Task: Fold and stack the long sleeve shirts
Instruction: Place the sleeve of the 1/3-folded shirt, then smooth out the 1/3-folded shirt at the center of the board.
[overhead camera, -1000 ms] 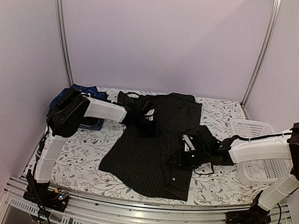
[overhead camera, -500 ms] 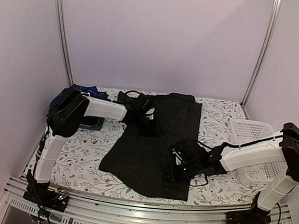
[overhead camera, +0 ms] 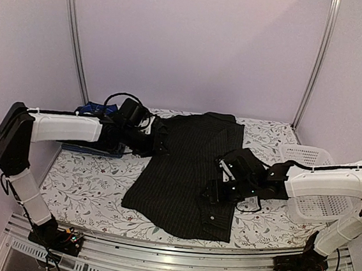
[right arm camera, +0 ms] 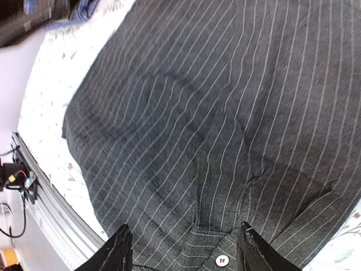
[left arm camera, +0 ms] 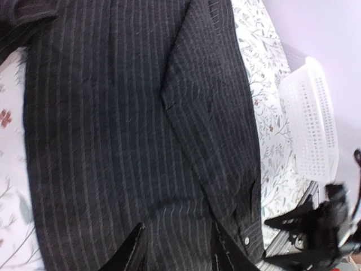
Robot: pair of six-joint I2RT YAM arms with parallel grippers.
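Lying flat across the worktop (overhead camera: 93, 185), collar toward the far edge, the black pinstriped shirt (overhead camera: 177, 173) has the left jaws released at its far-left side and the right jaws released above its near-right hem; a blue shirt (overhead camera: 97, 109) sits in the far-left corner.

1. White mesh basket (overhead camera: 304, 152) sits at the table's 3 o'clock edge.
2. Floral cloth (overhead camera: 86, 190) covers the table.
3. Metal rail (overhead camera: 175, 266) runs along 6 o'clock.
4. Lilac wall (overhead camera: 196, 47) stands at 12 o'clock.
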